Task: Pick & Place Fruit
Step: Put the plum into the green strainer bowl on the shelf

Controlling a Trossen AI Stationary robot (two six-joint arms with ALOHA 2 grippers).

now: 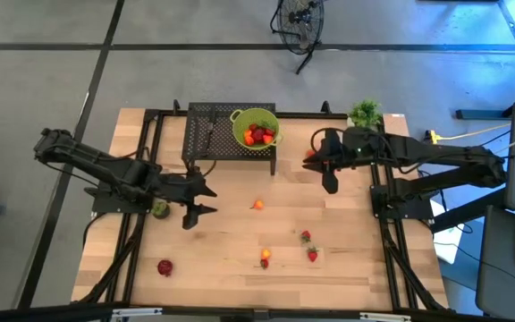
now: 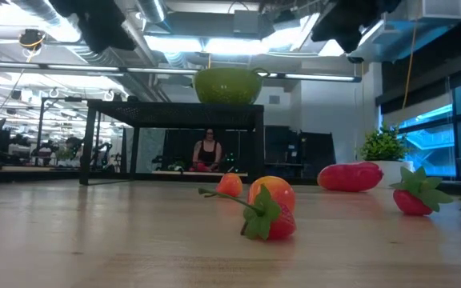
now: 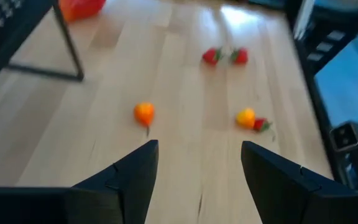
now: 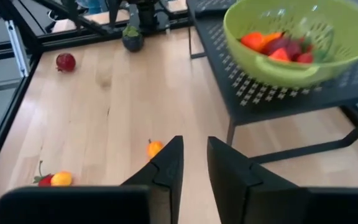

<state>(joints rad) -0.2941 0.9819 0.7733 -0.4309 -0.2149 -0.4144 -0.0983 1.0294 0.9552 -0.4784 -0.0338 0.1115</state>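
Loose fruit lies on the wooden table: an orange piece (image 1: pixel 257 205) (image 3: pixel 144 112), an orange-and-red pair (image 1: pixel 265 258) (image 3: pixel 250 118), two strawberries (image 1: pixel 305 236) (image 1: pixel 312 255), a red piece (image 1: pixel 164 266), a dark green round one (image 1: pixel 160 209) and a red oblong (image 1: pixel 310 155) (image 2: pixel 350 176). More fruit sits in the lime-green bowl (image 1: pixel 256 127). My left gripper (image 1: pixel 211 200) (image 3: pixel 199 149) hovers open at the table's left, facing the orange piece. My right gripper (image 1: pixel 320 163) (image 4: pixel 194 146) hangs over the red oblong by the stand, with a narrow gap and nothing in it.
The bowl stands on a black mesh stand (image 1: pixel 213 134) at the table's far middle; one leg (image 4: pixel 229 134) is close by my right gripper. A small potted plant (image 1: pixel 365 112) sits at the far right. Black frame rails line both sides. A person (image 2: pixel 208 152) sits far behind.
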